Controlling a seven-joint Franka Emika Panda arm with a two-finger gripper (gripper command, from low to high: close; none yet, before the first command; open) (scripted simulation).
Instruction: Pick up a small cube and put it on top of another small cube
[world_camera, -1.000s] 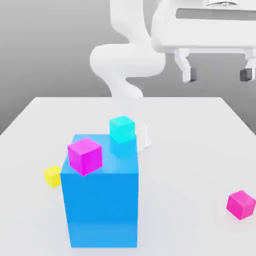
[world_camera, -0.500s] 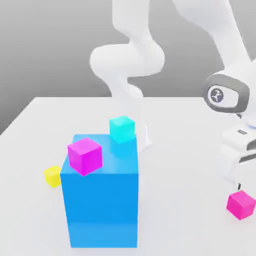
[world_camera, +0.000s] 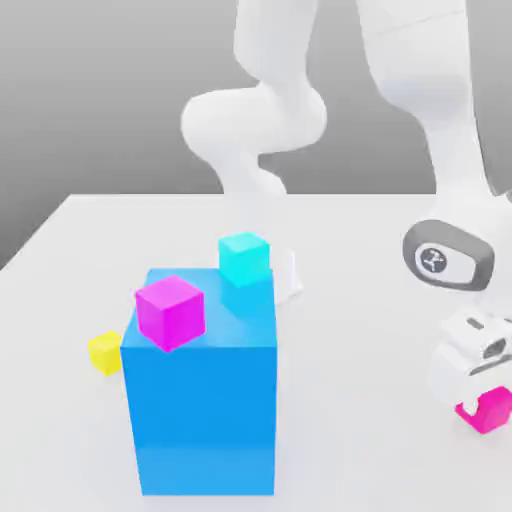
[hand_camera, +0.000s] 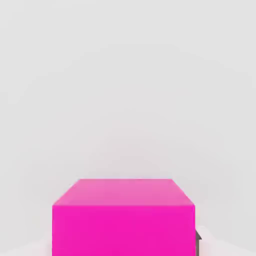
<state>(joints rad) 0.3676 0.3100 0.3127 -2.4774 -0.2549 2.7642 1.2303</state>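
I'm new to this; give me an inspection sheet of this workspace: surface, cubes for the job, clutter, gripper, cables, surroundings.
Surface: pale, smooth table.
Job's things: hot-pink cube on the table, between the fingers, which are closed on it.
Clutter: big blue block, with a magenta cube and a cyan cube on top; yellow cube beside it.
Gripper: down at the hot-pink cube.
Cables: nothing seen.
Surroundings: plain grey backdrop.

In the exterior view, the block (world_camera: 205, 420) stands on the table (world_camera: 350, 440). Block top: first cube (world_camera: 171, 313) at front left, second cube (world_camera: 244, 259) at rear right. Third cube (world_camera: 107, 352): left of block. Fourth cube (world_camera: 490, 410): right.
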